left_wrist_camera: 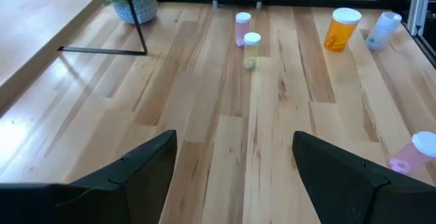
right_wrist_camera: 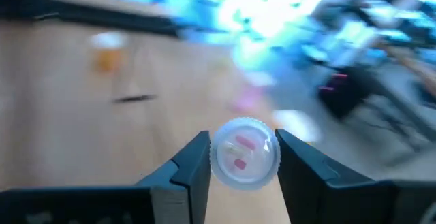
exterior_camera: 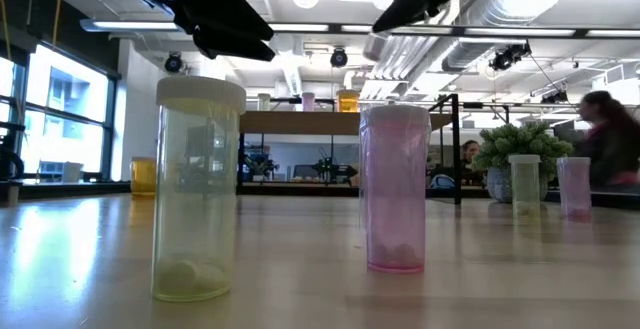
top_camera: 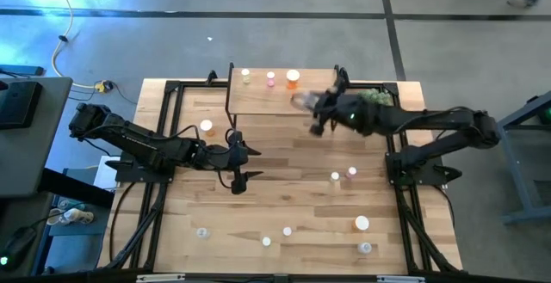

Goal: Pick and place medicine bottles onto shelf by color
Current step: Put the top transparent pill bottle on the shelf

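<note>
The shelf (top_camera: 275,98) stands at the table's far middle, with three medicine bottles (top_camera: 270,78) upright on its board. More bottles stand about the table: an orange one (top_camera: 207,126) at the left, a yellowish one (left_wrist_camera: 251,47) beside a pink one (left_wrist_camera: 242,28) at the right, and several near the front edge (top_camera: 287,230). My right gripper (top_camera: 308,107) hovers over the shelf's right part, shut on a pale bottle (right_wrist_camera: 244,161) with a white cap. My left gripper (top_camera: 237,158) hangs open above mid-table, holding nothing. My right gripper pinches the pale bottle between its two fingers (right_wrist_camera: 194,166), one on each side of the round body just below the cap (right_wrist_camera: 244,149). The cap end faces back toward the wrist. The bottle is lifted clear, above the shelf's right part.
A small potted plant (top_camera: 374,96) sits at the shelf's right end. A clear bottle (left_wrist_camera: 381,30) and a pink bottle (left_wrist_camera: 412,154) stand upright on the table. Black frame rails (top_camera: 168,111) run along the table's sides. People (exterior_camera: 605,149) sit beyond the far edge.
</note>
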Controlling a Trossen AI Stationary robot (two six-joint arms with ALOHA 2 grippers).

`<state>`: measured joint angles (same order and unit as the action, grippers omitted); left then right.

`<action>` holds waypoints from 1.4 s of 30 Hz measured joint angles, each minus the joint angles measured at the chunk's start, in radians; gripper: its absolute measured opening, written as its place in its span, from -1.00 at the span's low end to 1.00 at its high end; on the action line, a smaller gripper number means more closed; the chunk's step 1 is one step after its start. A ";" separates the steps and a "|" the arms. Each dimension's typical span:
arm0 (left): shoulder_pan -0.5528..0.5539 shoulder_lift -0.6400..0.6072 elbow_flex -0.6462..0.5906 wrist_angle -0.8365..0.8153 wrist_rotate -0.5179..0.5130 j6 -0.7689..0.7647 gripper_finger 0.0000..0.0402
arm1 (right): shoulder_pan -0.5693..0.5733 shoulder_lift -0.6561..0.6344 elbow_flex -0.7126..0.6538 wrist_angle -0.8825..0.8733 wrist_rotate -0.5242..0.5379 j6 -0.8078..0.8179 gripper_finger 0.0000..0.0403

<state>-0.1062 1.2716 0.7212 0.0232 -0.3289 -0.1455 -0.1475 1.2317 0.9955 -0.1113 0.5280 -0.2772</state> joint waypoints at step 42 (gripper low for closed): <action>0.000 0.000 0.000 -0.004 0.003 0.010 0.41 | -0.444 0.282 0.305 -0.504 -0.300 0.341 -0.38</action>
<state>-0.1062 1.2716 0.7212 0.0193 -0.3256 -0.1357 -0.5913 1.5135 1.3006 -0.6149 0.2276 0.0639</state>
